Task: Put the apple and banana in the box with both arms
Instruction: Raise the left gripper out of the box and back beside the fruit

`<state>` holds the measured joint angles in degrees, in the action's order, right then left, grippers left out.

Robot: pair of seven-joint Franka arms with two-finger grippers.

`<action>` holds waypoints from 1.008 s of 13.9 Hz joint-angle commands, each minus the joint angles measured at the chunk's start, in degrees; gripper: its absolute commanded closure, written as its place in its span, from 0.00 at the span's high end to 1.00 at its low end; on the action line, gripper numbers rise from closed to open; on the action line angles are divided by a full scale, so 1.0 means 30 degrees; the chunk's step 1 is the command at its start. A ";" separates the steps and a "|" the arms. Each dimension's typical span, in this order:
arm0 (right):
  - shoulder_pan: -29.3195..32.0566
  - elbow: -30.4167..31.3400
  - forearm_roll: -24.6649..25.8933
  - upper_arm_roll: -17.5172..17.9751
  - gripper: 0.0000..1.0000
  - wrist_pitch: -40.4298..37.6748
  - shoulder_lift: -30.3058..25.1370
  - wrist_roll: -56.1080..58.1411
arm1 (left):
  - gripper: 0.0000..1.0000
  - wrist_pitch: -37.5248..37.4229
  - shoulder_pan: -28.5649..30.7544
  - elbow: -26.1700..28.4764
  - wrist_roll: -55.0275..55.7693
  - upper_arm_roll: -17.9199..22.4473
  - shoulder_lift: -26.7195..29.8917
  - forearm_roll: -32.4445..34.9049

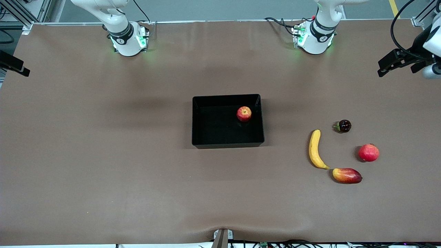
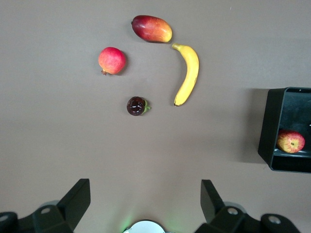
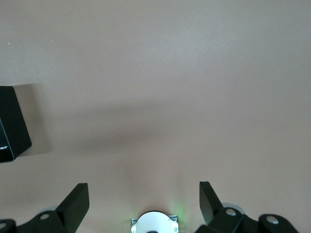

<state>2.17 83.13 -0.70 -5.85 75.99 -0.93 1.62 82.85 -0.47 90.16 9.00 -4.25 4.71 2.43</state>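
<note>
The apple [image 1: 244, 113] [image 2: 290, 141] lies inside the black box [image 1: 227, 144] [image 2: 272, 126] at the middle of the table, near the box's corner toward the left arm's base. The banana [image 1: 314, 150] [image 2: 188, 73] lies on the brown table, toward the left arm's end from the box. My left gripper [image 2: 145, 187] hangs open and empty high over the table near its own base, well apart from the fruit. My right gripper [image 3: 143, 187] is also open and empty, high over bare table, with only a corner of the box [image 3: 12, 121] in its view.
Around the banana lie a red-yellow mango [image 1: 347, 175] [image 2: 151, 28], a plain red round fruit [image 1: 368, 152] [image 2: 112, 60] and a small dark fruit [image 1: 344, 126] [image 2: 136, 106]. My black grippers jut in at both ends of the table [image 1: 396, 62] [image 1: 13, 65].
</note>
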 commanded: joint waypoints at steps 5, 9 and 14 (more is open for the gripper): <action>0.0478 -0.0258 -0.0324 0.0249 1.00 -0.0223 0.0163 0.0281 | 1.00 -0.0225 -0.0077 -0.0374 -0.0510 0.0039 -0.0191 -0.0047; 0.0478 -0.0259 -0.0324 0.0249 1.00 -0.0223 0.0192 0.0252 | 1.00 -0.0225 -0.0193 -0.0375 -0.0539 0.0010 -0.0570 -0.0047; 0.0507 -0.0258 -0.0324 0.0249 1.00 -0.0223 0.0192 0.0252 | 1.00 0.1819 -0.0341 0.0150 -0.0070 -0.0400 -0.3407 -0.0310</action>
<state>2.23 83.15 -0.72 -5.85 75.90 -0.81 1.62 85.55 -1.51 90.51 8.60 -5.26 -1.61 2.38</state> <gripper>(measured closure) 0.000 0.000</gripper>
